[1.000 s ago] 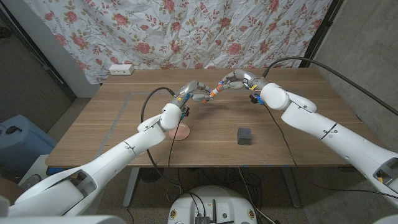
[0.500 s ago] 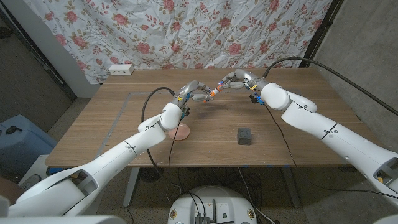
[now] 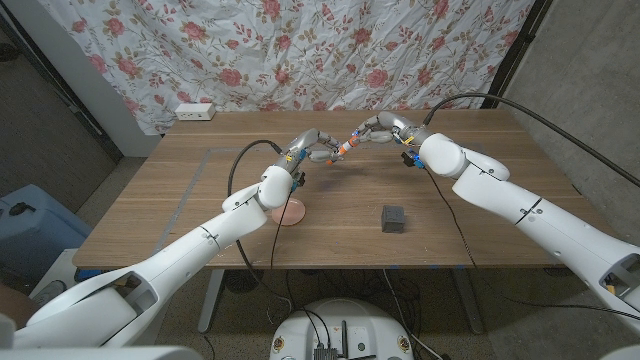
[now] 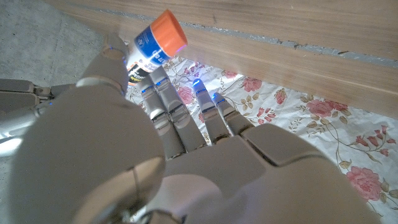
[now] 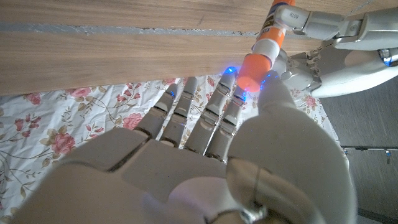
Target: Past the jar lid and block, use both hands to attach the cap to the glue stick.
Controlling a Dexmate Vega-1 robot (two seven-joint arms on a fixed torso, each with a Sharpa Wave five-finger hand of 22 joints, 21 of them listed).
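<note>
A: Any writing legible on the glue stick (image 3: 343, 148)?
B: Not rly. Left wrist view shows a white and blue label w/ dark print, too small and blurred to read. No brand I can make out.
A: How does it look?
B: Short white tube, blue on the label, orange cap (image 5: 256, 66) at one end. In the right wrist view the cap sits on the tube's end, in line w/ it.
A: Where is it?
B: Held up over the far middle of the wooden surface (image 3: 200, 215), between both robot hands, beyond the pink jar lid (image 3: 290, 212) and the dark block (image 3: 394, 218), which lie nearer the front edge, well apart.
A: Robot hands?
B: Left robot hand (image 3: 312, 148) grips the tube end, fingers closed round it. Right robot hand (image 3: 378, 129) pinches the orange cap end betw thumb and fingers.
A: Behind?
B: Floral cloth (image 3: 300, 50), white power strip (image 3: 195, 112) at the far left edge.
</note>
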